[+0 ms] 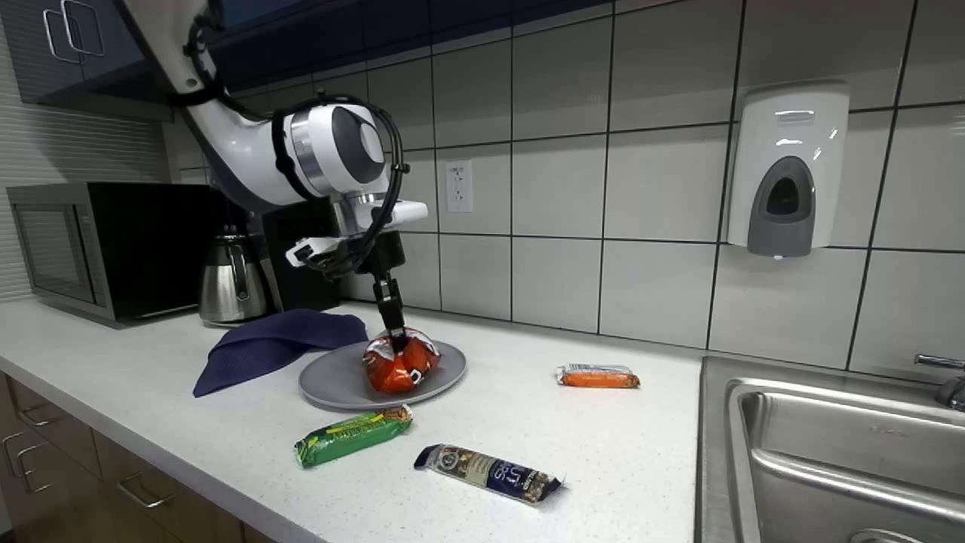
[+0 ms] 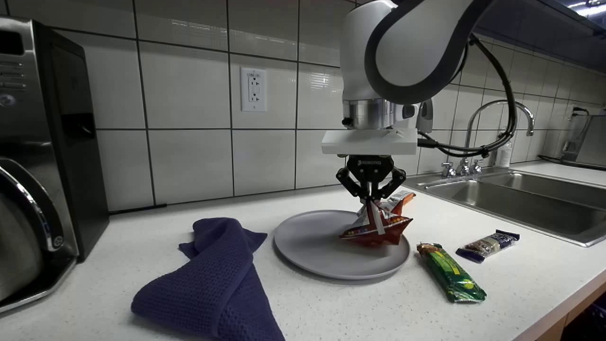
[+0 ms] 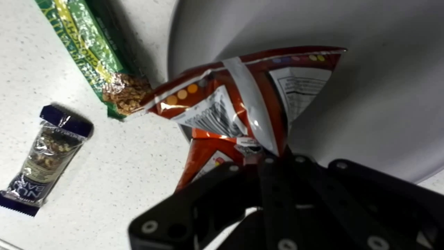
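My gripper (image 1: 397,341) points down over the grey plate (image 1: 332,386), its jaws closed on a shiny red bag (image 1: 398,371). In an exterior view the gripper (image 2: 371,200) pinches the upper part of the bag (image 2: 376,232), which fans out crumpled below the fingers. The bag sits over the right part of the plate (image 2: 312,258) there; I cannot tell whether it rests on it. Seen from the wrist, the bag (image 3: 194,93) shows a barcode and a pale seam leading to the dark fingertips, where the pinched part is hidden.
A green bar (image 1: 354,436) and a nut bar (image 1: 490,473) lie before the plate. An orange bar (image 1: 599,377) lies nearer the wall. A blue cloth (image 2: 208,284) is beside the plate. The sink (image 1: 867,445), coffee pot (image 1: 232,283) and microwave (image 1: 151,249) flank the counter.
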Controlling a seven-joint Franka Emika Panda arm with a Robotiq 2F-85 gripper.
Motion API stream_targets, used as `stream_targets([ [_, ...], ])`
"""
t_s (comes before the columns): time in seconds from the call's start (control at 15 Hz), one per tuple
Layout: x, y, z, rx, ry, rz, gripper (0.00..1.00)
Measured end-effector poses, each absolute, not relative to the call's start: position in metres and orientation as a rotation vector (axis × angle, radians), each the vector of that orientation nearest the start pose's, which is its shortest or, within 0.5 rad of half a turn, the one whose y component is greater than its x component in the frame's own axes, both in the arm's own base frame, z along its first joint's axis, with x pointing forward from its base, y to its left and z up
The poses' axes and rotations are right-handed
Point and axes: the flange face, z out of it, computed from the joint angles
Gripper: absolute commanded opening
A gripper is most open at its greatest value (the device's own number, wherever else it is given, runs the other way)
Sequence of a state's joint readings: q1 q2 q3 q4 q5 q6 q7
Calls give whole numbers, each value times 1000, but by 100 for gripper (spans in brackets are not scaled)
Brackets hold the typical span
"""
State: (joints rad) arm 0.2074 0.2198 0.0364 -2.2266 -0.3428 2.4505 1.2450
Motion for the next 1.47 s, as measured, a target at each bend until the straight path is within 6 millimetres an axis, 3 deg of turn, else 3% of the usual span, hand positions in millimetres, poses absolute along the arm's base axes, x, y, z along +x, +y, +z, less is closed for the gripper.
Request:
stream_targets([
  [0.8, 533, 136, 296, -3065, 1109, -290, 1],
  [1.47, 533, 136, 297, -3084, 1060, -290, 1],
])
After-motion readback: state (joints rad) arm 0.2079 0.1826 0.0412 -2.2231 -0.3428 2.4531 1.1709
